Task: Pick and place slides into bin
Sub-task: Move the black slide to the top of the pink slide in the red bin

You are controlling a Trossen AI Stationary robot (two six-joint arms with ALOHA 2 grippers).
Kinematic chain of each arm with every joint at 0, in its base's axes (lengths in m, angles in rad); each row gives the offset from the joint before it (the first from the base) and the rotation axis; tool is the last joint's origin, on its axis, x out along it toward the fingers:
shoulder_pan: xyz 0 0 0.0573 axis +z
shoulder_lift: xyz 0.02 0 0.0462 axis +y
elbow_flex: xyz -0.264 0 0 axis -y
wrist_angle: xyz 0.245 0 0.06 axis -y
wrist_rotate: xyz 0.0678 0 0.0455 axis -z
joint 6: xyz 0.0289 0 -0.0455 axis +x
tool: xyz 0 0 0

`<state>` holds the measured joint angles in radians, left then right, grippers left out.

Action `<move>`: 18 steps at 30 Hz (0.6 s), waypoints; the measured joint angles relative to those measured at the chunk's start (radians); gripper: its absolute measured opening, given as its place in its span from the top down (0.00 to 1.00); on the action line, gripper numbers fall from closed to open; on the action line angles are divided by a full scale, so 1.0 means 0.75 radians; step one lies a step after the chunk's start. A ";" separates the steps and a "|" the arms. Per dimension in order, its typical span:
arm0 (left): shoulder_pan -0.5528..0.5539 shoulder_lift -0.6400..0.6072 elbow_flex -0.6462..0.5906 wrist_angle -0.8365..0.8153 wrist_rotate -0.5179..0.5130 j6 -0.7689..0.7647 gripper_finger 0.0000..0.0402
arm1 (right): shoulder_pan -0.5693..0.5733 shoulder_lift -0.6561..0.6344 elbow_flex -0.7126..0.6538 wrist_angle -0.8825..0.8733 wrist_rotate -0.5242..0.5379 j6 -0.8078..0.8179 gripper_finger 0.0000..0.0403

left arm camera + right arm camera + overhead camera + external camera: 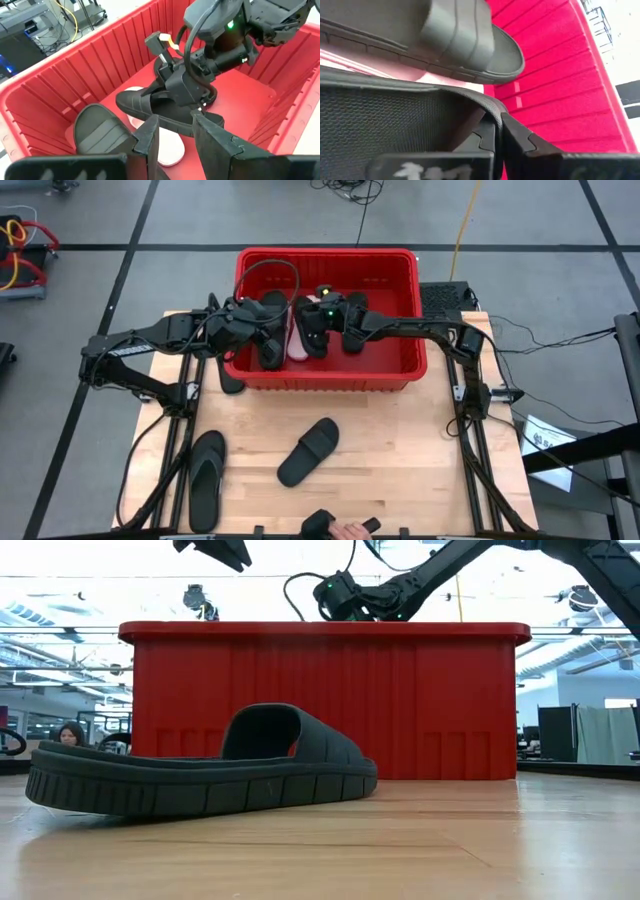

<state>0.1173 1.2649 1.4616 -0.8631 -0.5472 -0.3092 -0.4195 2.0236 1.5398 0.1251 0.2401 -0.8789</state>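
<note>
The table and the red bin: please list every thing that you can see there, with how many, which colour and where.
bin: one, red, at the far middle of the table.
slides in the bin: at least three black and one pale, lying on the bin floor; the exact count is hidden by the arms.
slide on the table: one, black, wide strap, on the table in front of the bin.
flip-flop: one, black, near the front left of the table.
sandal beside the bin: one, black, partly hidden at the bin's left front corner.
table: one, light wood.
left hand: open, above the bin's left part.
right hand: shut on a black slide, inside the bin.
</note>
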 joint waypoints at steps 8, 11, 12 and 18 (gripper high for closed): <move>0.000 0.000 0.000 -0.001 0.010 0.030 0.71 | 0.005 0.024 -0.002 0.063 0.002 -0.001 0.99; 0.000 0.000 0.000 -0.001 0.015 0.031 0.71 | 0.007 0.025 -0.002 0.068 0.091 0.035 0.99; 0.000 0.000 0.000 -0.001 0.025 0.031 0.71 | 0.012 0.026 -0.003 0.068 0.147 0.041 0.99; 0.000 0.000 0.000 -0.001 0.034 0.079 0.71 | 0.011 0.028 -0.005 0.085 0.167 0.071 1.00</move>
<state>0.1173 1.2648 1.4616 -0.8639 -0.5217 -0.2496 -0.4110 2.0446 1.5360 0.1892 0.3657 -0.8256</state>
